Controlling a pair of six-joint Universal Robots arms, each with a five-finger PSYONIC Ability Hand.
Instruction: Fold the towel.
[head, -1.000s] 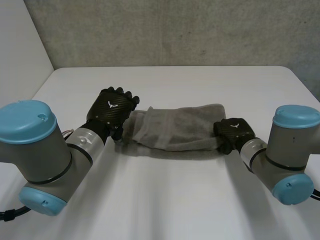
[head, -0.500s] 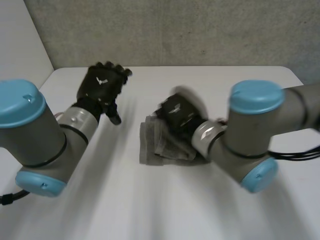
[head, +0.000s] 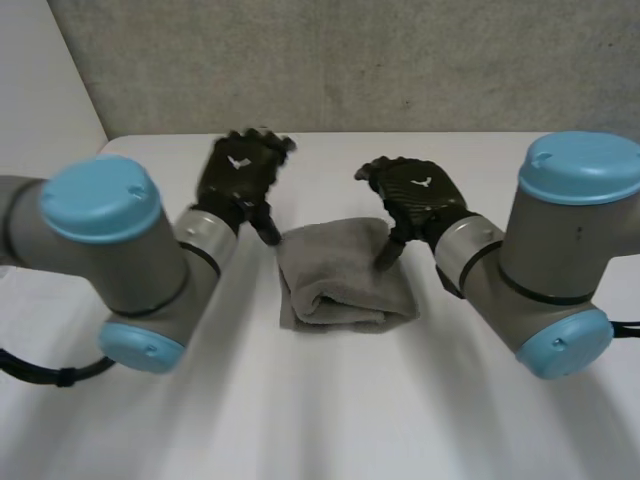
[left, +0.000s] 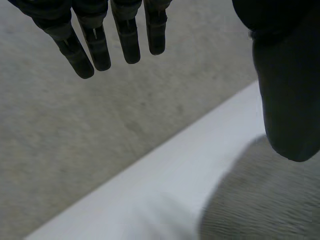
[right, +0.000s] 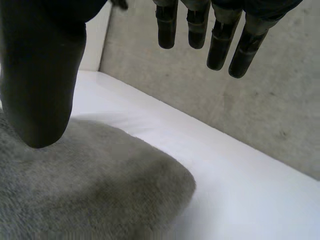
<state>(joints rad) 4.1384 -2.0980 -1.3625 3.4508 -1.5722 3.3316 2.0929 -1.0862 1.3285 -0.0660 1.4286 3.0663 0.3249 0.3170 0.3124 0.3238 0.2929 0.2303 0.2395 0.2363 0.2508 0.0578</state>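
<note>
The grey towel (head: 345, 278) lies folded into a thick, roughly square pad in the middle of the white table (head: 320, 400). My left hand (head: 240, 175) hovers open just beyond the towel's left far corner, fingers straight, thumb pointing down. In the left wrist view the left hand (left: 127, 40) holds nothing, and the towel (left: 265, 200) lies below its thumb. My right hand (head: 412, 195) is open over the towel's right far part, its thumb tip at or just above the cloth. In the right wrist view the right hand (right: 40, 75) is empty above the towel (right: 90, 185).
A grey concrete wall (head: 330, 60) rises behind the table's far edge. Bare white tabletop surrounds the towel on all sides. Both arms reach in from the near corners.
The towel lay stretched out long with a hand at each end. The right hand carried its end leftwards over the rest, then opened and lifted. The left hand let go and drew back.
</note>
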